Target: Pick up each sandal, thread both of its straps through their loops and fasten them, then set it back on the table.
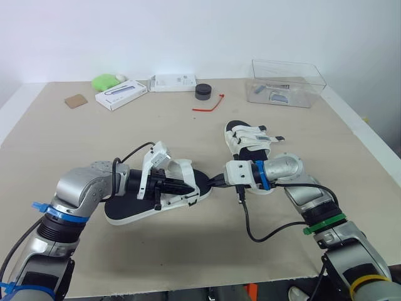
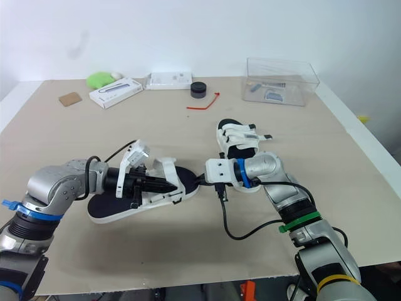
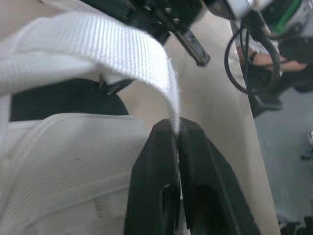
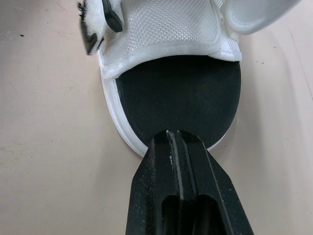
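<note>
now, the near sandal (image 1: 123, 208) is seen at the front of the desk (image 1: 188, 132), toe clamped in the right jaws, a white strap (image 3: 98, 44) pinched in the left jaws; threading is judged unfinished, while the far sandal (image 1: 249, 139) looks still unfastened.

I look down on a broad tan table (image 1: 188, 251) with a white edge — matte and evenly lit. Behind it stands a plain white wall (image 1: 188, 31); past the table's side lies grey floor (image 3: 286, 147).
</note>
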Controlling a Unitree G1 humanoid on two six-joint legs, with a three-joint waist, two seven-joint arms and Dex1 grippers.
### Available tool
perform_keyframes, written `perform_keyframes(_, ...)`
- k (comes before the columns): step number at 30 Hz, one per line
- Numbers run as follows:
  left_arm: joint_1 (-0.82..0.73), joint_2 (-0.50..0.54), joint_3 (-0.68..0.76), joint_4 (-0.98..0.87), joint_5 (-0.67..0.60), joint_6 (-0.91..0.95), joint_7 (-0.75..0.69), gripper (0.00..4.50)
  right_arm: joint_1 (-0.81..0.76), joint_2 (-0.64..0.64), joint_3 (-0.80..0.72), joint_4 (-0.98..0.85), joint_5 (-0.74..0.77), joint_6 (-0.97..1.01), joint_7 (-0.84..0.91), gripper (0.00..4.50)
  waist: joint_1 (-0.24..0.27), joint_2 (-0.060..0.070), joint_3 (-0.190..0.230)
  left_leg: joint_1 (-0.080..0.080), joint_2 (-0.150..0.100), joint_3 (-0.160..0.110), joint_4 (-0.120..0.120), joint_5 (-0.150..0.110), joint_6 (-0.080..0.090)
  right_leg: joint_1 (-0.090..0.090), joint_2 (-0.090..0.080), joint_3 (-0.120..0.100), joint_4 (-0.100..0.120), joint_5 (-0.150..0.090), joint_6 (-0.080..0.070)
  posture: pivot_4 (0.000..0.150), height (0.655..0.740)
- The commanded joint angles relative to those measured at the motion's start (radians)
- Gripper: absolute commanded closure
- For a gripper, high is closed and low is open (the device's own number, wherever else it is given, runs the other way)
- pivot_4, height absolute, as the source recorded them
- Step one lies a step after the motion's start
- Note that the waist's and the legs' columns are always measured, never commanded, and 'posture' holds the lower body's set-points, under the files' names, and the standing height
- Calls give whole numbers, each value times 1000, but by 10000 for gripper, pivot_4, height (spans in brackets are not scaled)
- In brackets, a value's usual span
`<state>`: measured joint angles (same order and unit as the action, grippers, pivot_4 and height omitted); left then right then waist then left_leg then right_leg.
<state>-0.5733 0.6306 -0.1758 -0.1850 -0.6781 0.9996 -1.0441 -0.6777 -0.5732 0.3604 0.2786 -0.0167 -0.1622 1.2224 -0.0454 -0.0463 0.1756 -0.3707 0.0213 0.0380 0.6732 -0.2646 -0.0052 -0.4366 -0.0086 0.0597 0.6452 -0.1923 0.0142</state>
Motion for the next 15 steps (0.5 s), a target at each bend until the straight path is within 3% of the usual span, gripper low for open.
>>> perform_keyframes(1,17,32,-34,-43,12,-12,-35,44778,2,-20,7,28,-34,11,7,45000,0,0,0,0,0,0,0,0,0,0,0,0,0,0,0,1500,7400)
perform_keyframes(9,-10,70,-41,-43,0,4,-68,44778,-4,-13,11,37,-36,7,6,45000,-1,0,0,0,0,0,0,0,0,0,0,0,0,0,0,1500,7400)
perform_keyframes(12,-28,120,-45,-49,-14,16,-122,36573,-7,-11,13,40,-35,6,6,45000,-2,0,0,0,1,0,-1,0,0,-1,2,0,0,-1,-1,1500,7400)
perform_keyframes(15,-51,151,-45,-45,-1,-4,-155,23814,-8,-9,13,42,-35,5,6,45000,-1,0,0,0,1,0,-1,0,0,-1,2,-1,0,-1,-2,1500,7400)
